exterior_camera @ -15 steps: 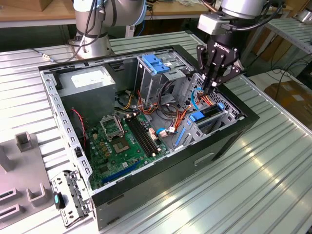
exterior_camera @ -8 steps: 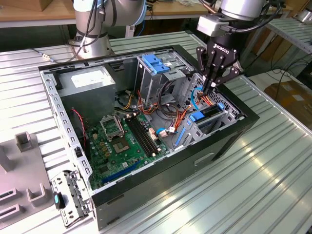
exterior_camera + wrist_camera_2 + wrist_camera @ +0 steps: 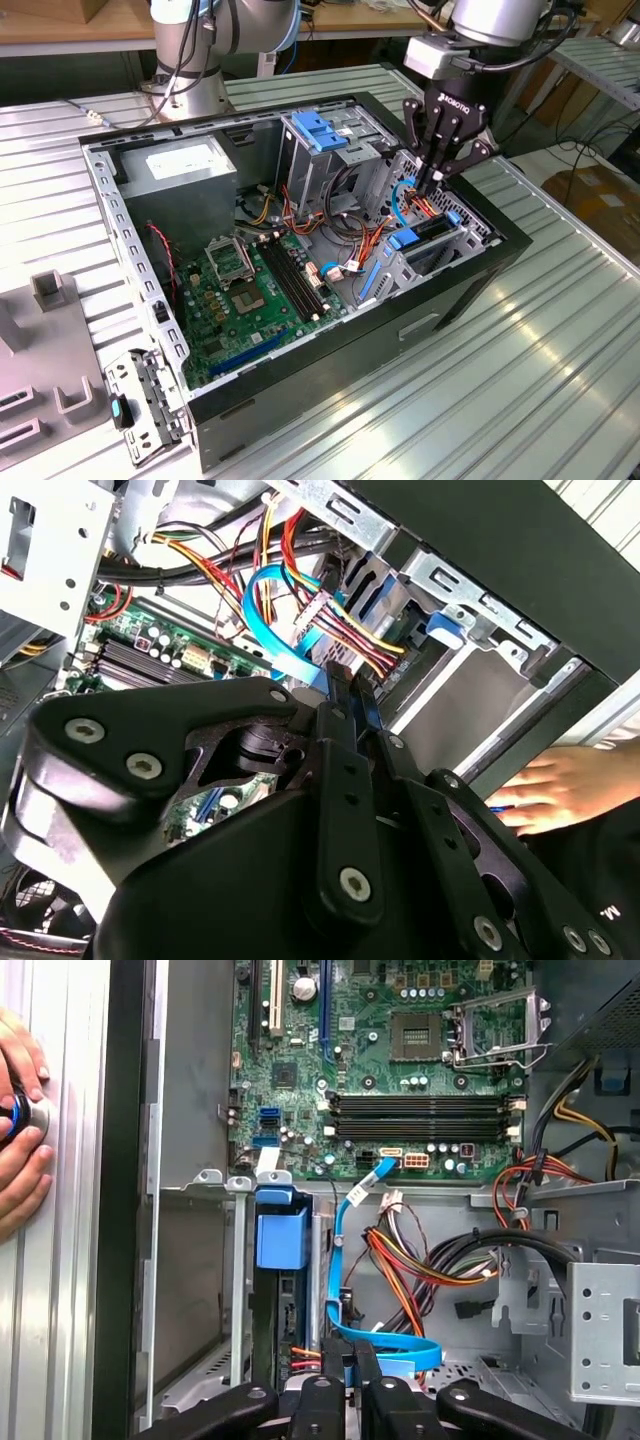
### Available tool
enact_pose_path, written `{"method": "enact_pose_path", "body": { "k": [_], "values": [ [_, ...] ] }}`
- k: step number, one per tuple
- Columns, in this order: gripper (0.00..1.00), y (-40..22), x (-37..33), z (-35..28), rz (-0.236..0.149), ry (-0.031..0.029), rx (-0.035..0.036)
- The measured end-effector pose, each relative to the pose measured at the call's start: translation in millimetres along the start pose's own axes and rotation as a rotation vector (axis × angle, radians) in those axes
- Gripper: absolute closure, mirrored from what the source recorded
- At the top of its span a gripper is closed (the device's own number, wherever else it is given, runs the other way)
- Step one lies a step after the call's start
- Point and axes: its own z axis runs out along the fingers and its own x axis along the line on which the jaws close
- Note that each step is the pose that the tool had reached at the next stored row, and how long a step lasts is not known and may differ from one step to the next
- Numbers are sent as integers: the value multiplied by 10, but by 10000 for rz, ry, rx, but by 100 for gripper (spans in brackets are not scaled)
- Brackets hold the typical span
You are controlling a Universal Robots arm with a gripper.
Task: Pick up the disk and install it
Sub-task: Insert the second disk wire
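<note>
The disk (image 3: 428,230) stands on edge in the drive bay at the case's corner, on the exterior view's right, its blue rail tab (image 3: 405,241) at the near end. In the first wrist view the disk's dark edge (image 3: 290,1310) shows in the slot below the blue tab (image 3: 282,1235). My gripper (image 3: 430,182) hangs just above the bay's far end with its black fingers (image 3: 335,1375) closed together. A blue flat cable (image 3: 395,1348) loops up to the fingertips (image 3: 345,690). Whether it is pinched between them I cannot tell.
The open computer case (image 3: 330,340) lies on a ribbed metal table. Inside are a motherboard (image 3: 240,290), a grey power supply (image 3: 185,165), an upright cage with a blue handle (image 3: 318,130) and bundled wires (image 3: 420,1260). A person's hand (image 3: 20,1110) rests outside the case wall.
</note>
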Motion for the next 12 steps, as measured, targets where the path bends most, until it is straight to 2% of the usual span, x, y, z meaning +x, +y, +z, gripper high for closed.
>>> {"method": "enact_pose_path", "body": {
  "k": [12],
  "values": [
    [84,1,13,4,2,-8,22]
  ]
}}
